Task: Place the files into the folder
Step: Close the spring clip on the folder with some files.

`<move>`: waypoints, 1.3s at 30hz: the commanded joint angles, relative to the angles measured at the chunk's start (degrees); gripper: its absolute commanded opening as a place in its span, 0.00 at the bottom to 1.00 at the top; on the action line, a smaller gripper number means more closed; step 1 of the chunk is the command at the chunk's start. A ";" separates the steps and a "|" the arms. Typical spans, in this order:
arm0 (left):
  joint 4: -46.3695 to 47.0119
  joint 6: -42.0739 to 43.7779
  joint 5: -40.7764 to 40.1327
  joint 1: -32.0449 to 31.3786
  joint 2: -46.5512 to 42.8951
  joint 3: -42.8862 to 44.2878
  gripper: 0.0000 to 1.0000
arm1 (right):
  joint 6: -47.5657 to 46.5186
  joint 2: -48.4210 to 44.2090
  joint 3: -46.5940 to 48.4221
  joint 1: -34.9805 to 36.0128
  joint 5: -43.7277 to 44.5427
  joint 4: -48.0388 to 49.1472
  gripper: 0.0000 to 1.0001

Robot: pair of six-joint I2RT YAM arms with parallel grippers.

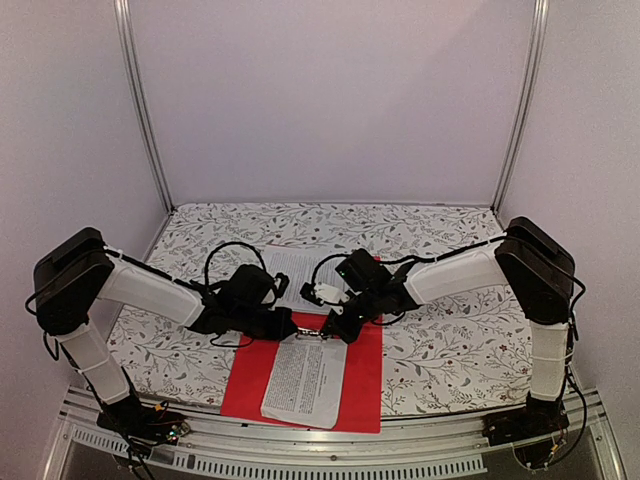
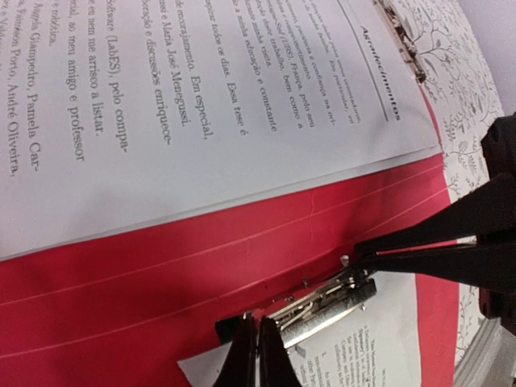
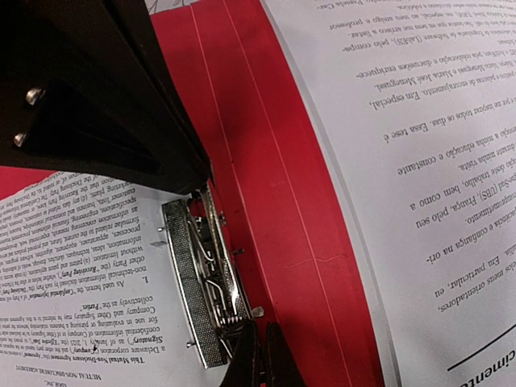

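Note:
The red folder (image 1: 365, 370) lies open at the table's near middle. One printed sheet (image 1: 305, 380) rests on its near half, its top edge under the metal clip (image 2: 322, 305). A second printed sheet (image 1: 300, 265) lies on the far half. My left gripper (image 2: 258, 359) is shut, with its tips at one end of the clip. My right gripper (image 3: 262, 355) is shut, with its tips at the other end of the clip (image 3: 197, 282). The right fingers (image 2: 419, 242) show in the left wrist view. I cannot tell if either gripper pinches the clip.
A floral cloth (image 1: 450, 330) covers the table. White walls and metal posts (image 1: 140, 100) close in the back and sides. A metal rail (image 1: 300, 440) runs along the near edge. A second metal clip (image 2: 403, 40) shows at the far sheet's edge.

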 commanded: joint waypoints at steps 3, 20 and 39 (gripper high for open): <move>-21.12 1.45 8.24 -3.37 3.11 -1.93 0.00 | 3.77 7.64 -3.23 -1.23 13.09 -10.10 0.00; -29.11 3.87 7.42 -5.32 2.06 5.44 0.00 | 4.52 7.90 -3.19 -0.85 13.12 -9.92 0.00; -29.26 5.53 3.60 0.74 5.90 5.87 0.00 | -0.45 6.43 -4.58 -0.35 8.89 -9.97 0.00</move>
